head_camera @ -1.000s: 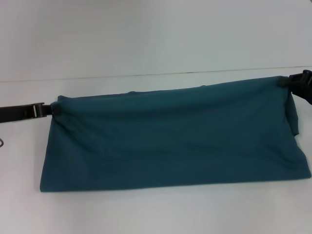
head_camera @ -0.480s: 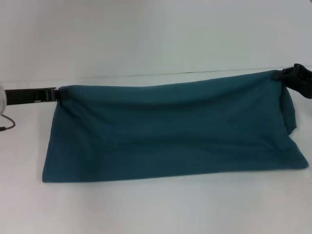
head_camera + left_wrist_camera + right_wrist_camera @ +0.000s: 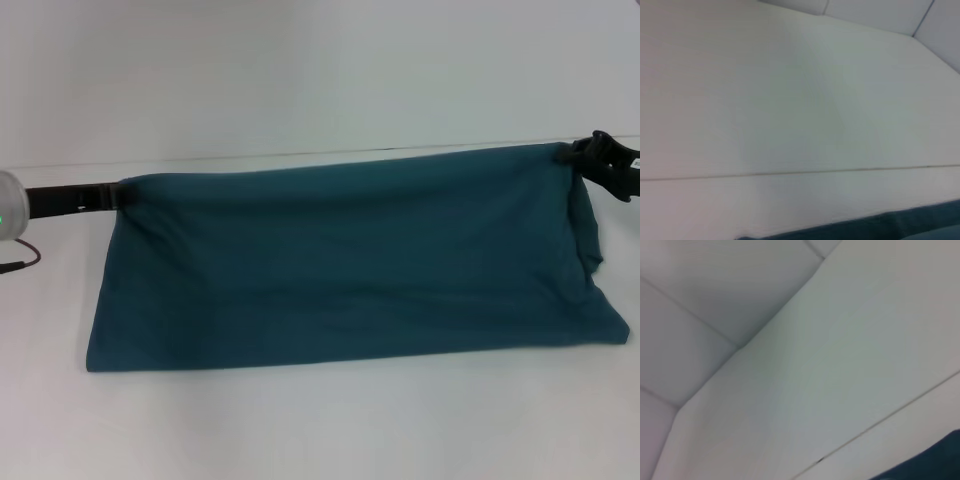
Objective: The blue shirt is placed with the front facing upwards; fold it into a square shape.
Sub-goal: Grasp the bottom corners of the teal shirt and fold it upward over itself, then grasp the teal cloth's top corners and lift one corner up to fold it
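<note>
The blue shirt shows only plain teal cloth, stretched wide across the white table. Its far edge hangs lifted between my two grippers, and its near edge rests on the table. My left gripper is shut on the shirt's far left corner. My right gripper is shut on the far right corner, where cloth droops below it. A strip of the teal shirt shows in the left wrist view, and a corner of it in the right wrist view. Neither wrist view shows fingers.
A white wall rises behind the table's far edge. A dark cable loops beside my left arm. Wall panel seams show in the right wrist view.
Both grippers have slightly lowered the shirt's far edge and carried it away from me. The lifted edge now stands straighter. The near edge has stayed on the table.
</note>
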`<state>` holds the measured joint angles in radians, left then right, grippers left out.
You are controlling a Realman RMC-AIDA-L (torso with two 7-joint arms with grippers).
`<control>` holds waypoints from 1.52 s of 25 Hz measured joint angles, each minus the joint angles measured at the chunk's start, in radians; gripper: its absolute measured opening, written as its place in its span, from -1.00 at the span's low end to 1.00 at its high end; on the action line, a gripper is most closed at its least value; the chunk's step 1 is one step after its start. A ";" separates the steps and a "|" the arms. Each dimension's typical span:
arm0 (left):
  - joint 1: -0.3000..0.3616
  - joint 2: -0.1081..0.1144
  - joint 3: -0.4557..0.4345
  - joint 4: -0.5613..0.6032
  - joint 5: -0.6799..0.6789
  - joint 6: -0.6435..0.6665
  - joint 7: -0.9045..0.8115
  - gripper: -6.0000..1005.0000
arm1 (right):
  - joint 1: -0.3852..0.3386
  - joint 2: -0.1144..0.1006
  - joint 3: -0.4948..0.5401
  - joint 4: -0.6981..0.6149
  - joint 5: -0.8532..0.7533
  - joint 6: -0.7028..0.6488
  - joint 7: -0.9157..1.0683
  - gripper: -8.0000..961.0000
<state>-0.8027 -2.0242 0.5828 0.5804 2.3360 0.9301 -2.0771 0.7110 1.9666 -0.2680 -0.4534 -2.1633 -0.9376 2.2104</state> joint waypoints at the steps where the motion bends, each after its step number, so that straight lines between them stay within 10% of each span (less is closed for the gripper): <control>1: 0.000 -0.009 0.000 -0.002 -0.004 -0.028 0.013 -0.87 | 0.006 0.003 -0.002 0.025 0.026 0.047 -0.028 -0.90; 7: 0.011 -0.107 0.000 0.000 -0.103 -0.262 0.201 -0.87 | 0.068 0.046 -0.002 0.115 0.158 0.262 -0.266 -0.90; 12: 0.026 -0.135 0.005 0.005 -0.118 -0.323 0.255 -0.74 | 0.097 0.070 -0.014 0.106 0.171 0.322 -0.357 -0.57; 21: 0.144 -0.119 0.073 0.192 -0.069 -0.086 0.044 -0.02 | 0.009 0.084 -0.024 -0.015 0.174 0.113 -0.511 0.12; 23: 0.189 -0.084 0.188 0.285 0.016 0.032 -0.167 0.14 | -0.019 0.094 -0.026 -0.035 0.175 0.051 -0.523 0.23; 28: 0.151 -0.032 0.213 0.305 0.134 0.187 -0.348 0.30 | -0.060 0.108 -0.027 -0.035 0.176 -0.008 -0.554 0.50; 38: 0.108 -0.027 0.223 0.246 0.223 0.131 -0.402 0.57 | -0.076 0.115 -0.051 -0.022 0.175 -0.030 -0.557 0.69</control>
<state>-0.6949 -2.0511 0.8054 0.8260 2.5593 1.0611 -2.4794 0.6347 2.0819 -0.3191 -0.4759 -1.9888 -0.9673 1.6529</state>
